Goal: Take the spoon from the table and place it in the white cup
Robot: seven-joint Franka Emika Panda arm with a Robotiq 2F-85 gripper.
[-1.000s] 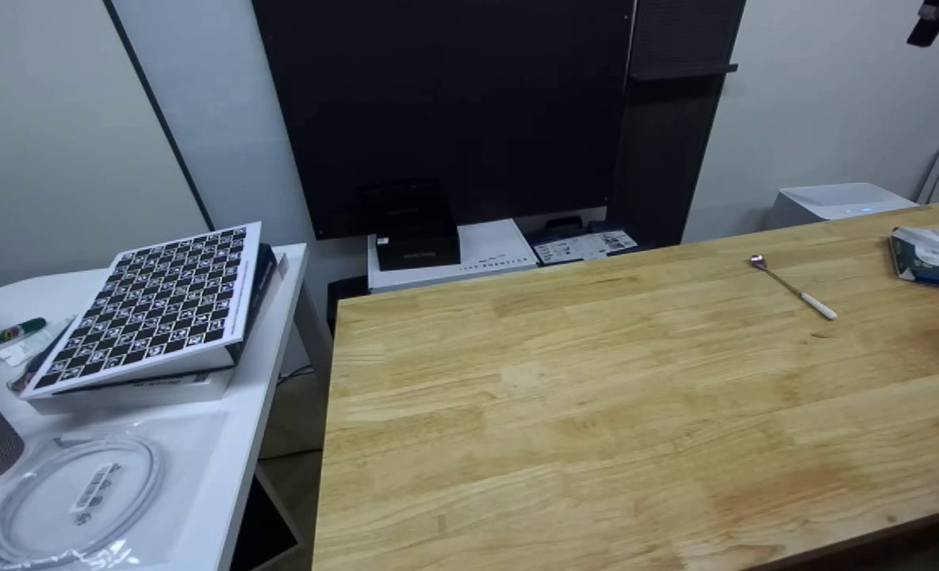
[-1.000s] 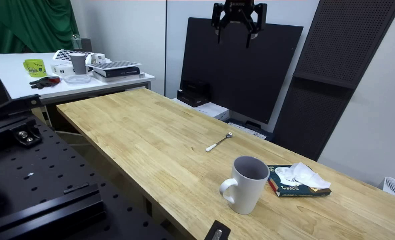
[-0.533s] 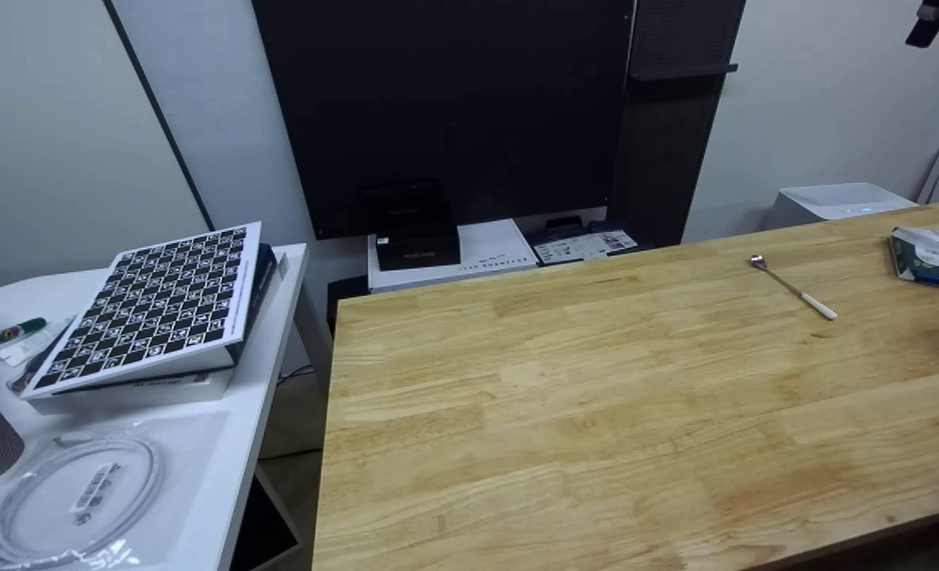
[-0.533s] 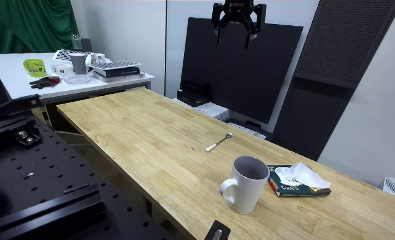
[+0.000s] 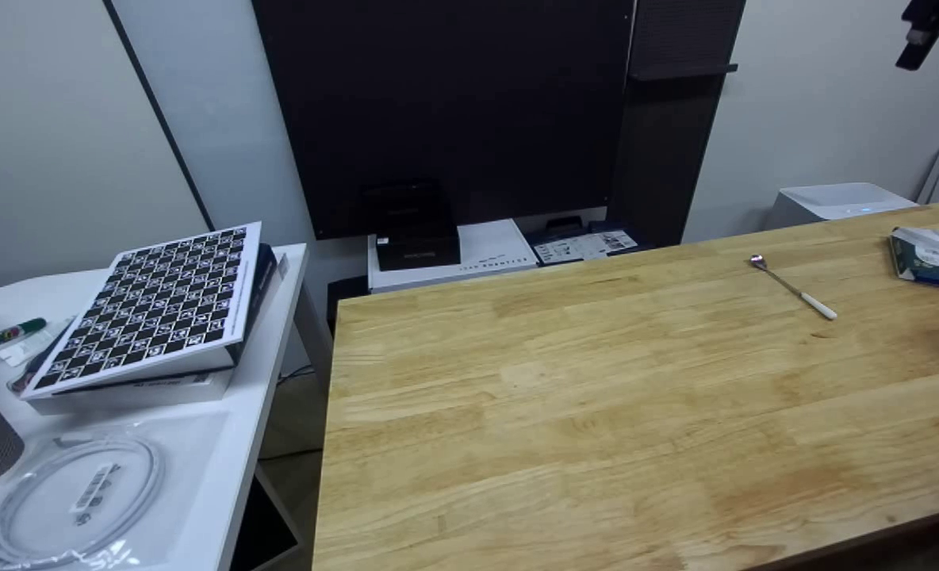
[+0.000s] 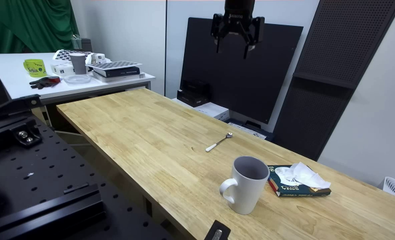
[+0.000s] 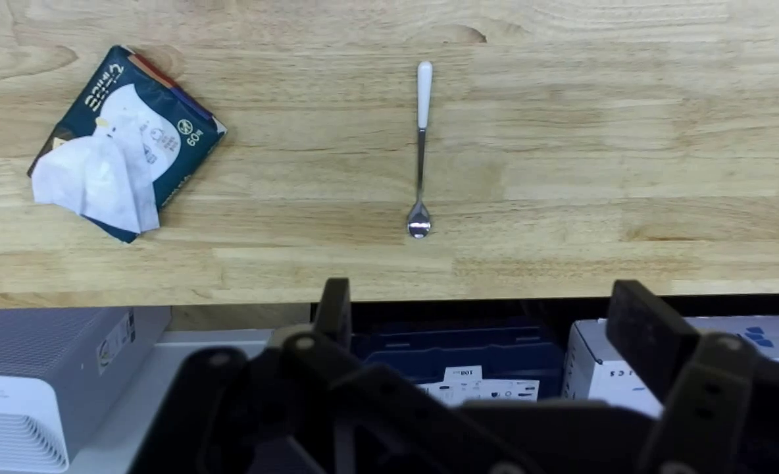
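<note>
Hovering high, pincer (image 6: 232, 52) spread wide, nothing held. Looks barely begun: spoon (image 7: 421, 150) lies on table (image 6: 157, 146); grasp, lift, placing in white cup (image 6: 246, 185) all left.

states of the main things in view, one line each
gripper: open, holding nothing, raised
spoon: lying on the wooden table, not in the white cup
white cup: upright on the wooden table; inner bottom hidden, contents can't be told
tissue pack: lying flat, open, a tissue trailing over its top
lime mug: upright on the white table
cable: coiled
</note>
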